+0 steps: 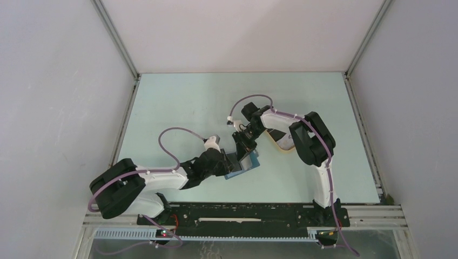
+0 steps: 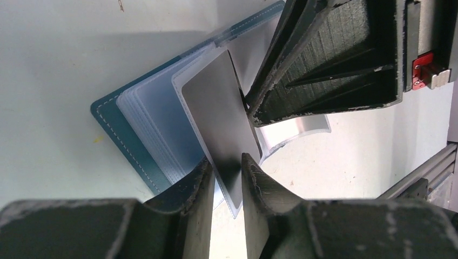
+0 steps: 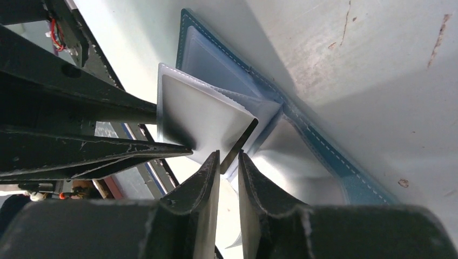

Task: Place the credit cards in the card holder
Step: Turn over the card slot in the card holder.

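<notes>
My left jaws are nearly closed, either side of a floppy clear plastic sleeve (image 2: 232, 202) fanned out of the open teal-blue, white-stitched card holder (image 2: 110, 121). It lies on the pale matte desk (image 1: 189, 97) between both arms. A thin, stiff dark grey credit card (image 2: 219, 118) with rounded corners sits against that sleeve. My right jaws, a slit apart, open around its edge with ribbed black pads (image 2: 324, 54).

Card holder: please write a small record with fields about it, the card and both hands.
holder: teal, open, clear pockets fanned out
card: dark grey, lying against the pockets
left hand: either side of the card's near end, grip unclear
right hand: at the card's side edge, grip unclear
</notes>
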You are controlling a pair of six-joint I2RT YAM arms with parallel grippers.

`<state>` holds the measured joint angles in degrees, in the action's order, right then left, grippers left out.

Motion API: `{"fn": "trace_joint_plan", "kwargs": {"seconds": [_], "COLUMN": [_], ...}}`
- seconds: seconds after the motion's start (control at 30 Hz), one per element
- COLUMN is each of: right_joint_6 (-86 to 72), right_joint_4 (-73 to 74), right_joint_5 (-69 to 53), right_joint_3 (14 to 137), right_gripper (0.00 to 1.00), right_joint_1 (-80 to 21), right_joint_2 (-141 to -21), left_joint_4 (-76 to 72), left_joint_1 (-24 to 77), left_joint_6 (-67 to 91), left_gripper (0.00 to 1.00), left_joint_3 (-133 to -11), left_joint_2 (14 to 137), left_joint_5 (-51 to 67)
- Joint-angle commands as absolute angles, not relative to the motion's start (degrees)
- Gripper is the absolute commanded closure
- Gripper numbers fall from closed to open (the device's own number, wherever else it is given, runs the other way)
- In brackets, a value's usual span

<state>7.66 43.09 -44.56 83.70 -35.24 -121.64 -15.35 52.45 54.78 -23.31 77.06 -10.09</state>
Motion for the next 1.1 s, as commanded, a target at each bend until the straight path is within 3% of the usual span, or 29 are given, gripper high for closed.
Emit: {"fn": "trace_joint_plan", "kwargs": {"seconds": [0.0, 0.3, 0.53, 0.77, 1.07], "right_joint_6": [8.6, 8.4, 8.9, 10.4, 11.1], "right_joint_4": [43.9, 43.8, 44.0, 44.3, 44.4], "right_joint_5": [-48.9, -49.0, -47.6, -48.0, -49.0], "right_joint_3": [85.2, 85.2, 85.4, 85.1, 84.6], "right_gripper": [0.73, 0.72, 0.71, 0.60, 0.60], "right_joint_1": [-34.9, -34.6, -34.3, -32.4, -30.3], "right_joint_2": [-121.5, -121.5, -120.3, -116.2, -112.1], "left_joint_4": [-17.0, -16.9, -16.6, -15.9, -14.9], "left_joint_1": [52.0, 51.9, 51.6, 51.2, 50.4], "left_joint_6": [53.6, 53.5, 53.7, 54.4, 54.5], "left_gripper": [0.71, 0.72, 0.94, 0.94, 0.87], "left_joint_3": [-26.8, -27.0, -27.1, -26.8, -28.6], "left_joint_2": [77.4, 77.5, 77.3, 76.9, 78.5], "left_joint_5": [-9.7, -9.5, -9.0, -8.4, -6.6]}}
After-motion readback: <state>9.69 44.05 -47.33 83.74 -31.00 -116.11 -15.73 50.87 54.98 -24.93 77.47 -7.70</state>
